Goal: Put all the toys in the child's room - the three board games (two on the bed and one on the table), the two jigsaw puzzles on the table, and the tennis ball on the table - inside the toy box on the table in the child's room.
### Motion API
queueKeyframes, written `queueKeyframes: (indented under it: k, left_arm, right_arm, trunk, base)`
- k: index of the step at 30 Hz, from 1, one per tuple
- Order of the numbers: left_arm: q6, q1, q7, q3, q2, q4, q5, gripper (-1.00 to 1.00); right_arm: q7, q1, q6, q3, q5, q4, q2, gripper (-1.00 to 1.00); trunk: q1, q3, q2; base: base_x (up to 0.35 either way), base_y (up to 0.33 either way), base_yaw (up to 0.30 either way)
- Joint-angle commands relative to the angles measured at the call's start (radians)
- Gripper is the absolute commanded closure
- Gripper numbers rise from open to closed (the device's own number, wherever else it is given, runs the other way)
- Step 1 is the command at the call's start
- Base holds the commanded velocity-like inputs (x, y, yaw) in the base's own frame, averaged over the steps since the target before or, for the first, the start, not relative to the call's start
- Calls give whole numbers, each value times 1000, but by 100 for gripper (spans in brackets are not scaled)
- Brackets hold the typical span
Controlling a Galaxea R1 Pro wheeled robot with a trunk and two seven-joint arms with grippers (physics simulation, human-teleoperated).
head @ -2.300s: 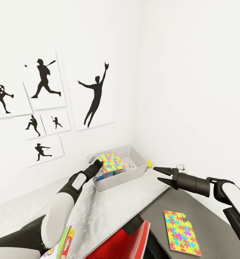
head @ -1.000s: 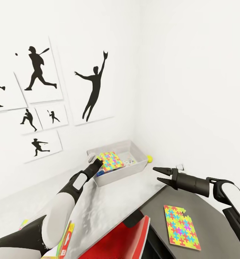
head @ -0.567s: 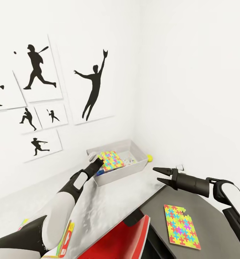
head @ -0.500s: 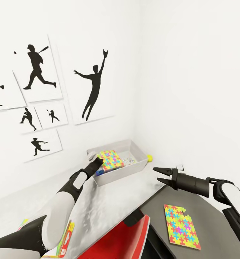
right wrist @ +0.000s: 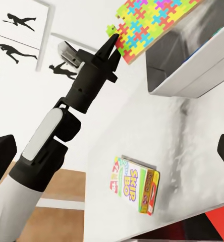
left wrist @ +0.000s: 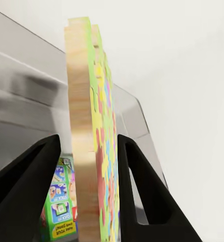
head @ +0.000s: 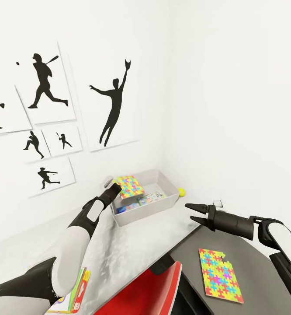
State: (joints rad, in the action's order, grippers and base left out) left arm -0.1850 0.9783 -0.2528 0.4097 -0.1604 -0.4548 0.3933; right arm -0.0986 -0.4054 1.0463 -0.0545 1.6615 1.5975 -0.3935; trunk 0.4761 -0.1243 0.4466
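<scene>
My left gripper [head: 115,187] is shut on a multicoloured jigsaw puzzle [head: 129,186] and holds it tilted above the near left end of the grey toy box [head: 141,215]. In the left wrist view the puzzle [left wrist: 88,151] stands edge-on between the two black fingers [left wrist: 142,186]. Printed board games [head: 148,198] lie inside the box. The tennis ball [head: 181,191] rests on the table behind the box's right end. A second jigsaw puzzle [head: 219,274] lies flat on the dark-grey section. My right gripper [head: 193,212] hovers open right of the box. A Skip-Bo board game [right wrist: 134,184] lies on the light-grey table [head: 132,249].
The red swivel chair [head: 150,292] sits close below, between the two arms. White walls meet in a corner just behind the toy box. Black baseball silhouette pictures [head: 112,107] hang on the left wall.
My left gripper has lifted the jigsaw puzzle up and toward the left off the box's contents, uncovering the board games inside. The right arm has stayed still.
</scene>
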Motion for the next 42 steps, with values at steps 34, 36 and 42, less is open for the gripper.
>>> queueKeyframes:
  k: [34, 36, 42]
  left_arm:
    - [-3, 2, -2, 8, -5, -2, 4, 100]
    - [-2, 2, -2, 8, -5, -2, 3, 100]
    - [-2, 2, -2, 8, -5, -2, 3, 100]
  right_arm:
    - [-10, -1, 1, -2, 11, 2, 0, -100]
    - [-10, -1, 1, -2, 12, 2, 0, -100]
    - [-10, -1, 1, -2, 12, 2, 0, -100]
  trunk:
    - [1, -56, 2]
    - [1, -59, 2]
    - [1, -69, 2]
  base:
    - [0, 0, 0]
    - [0, 0, 0]
    - [0, 0, 0]
